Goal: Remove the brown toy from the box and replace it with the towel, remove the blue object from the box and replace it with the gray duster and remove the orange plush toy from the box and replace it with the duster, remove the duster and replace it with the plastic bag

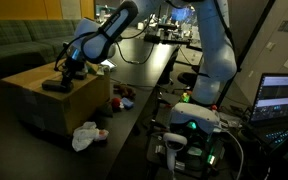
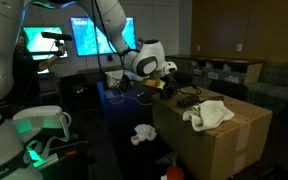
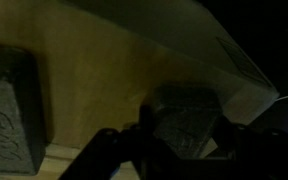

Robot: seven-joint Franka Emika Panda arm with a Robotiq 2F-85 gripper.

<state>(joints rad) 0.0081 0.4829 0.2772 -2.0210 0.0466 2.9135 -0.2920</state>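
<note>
In an exterior view the cardboard box (image 1: 44, 100) fills the left of the frame, its top closed and flat. The arm reaches in from the upper right and ends over the box's near corner, where the pincer (image 1: 64, 72) points down. Just under it a dark object (image 1: 56, 86) lies on the box top; I cannot tell from here whether the two touch. On the dark table (image 1: 144, 70), right of the box, sit a white crumpled bundle (image 1: 86, 135) at lower centre and, further up, a small heap of red and brown toys (image 1: 122, 97). The robot base (image 1: 196, 122) glows green at lower right, with a lit laptop (image 1: 282, 98) at the right edge.

In the exterior view from the opposite side, the box (image 2: 224, 145) stands at lower right. A white towel (image 2: 208, 114) lies crumpled on its top, near the middle. The pincer (image 2: 167, 84) hangs over the box's upper left corner, beside a dark tangle (image 2: 189, 97) on the lid. The white bundle (image 2: 143, 133) lies left of the box, lower down. Bright monitors (image 2: 86, 35) fill the upper left.

The wrist view is dim and blurred. The pincer (image 3: 169, 142) comes up from the bottom edge over tan cardboard (image 3: 104, 70). A dark grey block (image 3: 189, 110) shows near the fingers (image 3: 99, 152), and another grey shape (image 3: 6, 110) sits at the left edge. The pincer is spread.
</note>
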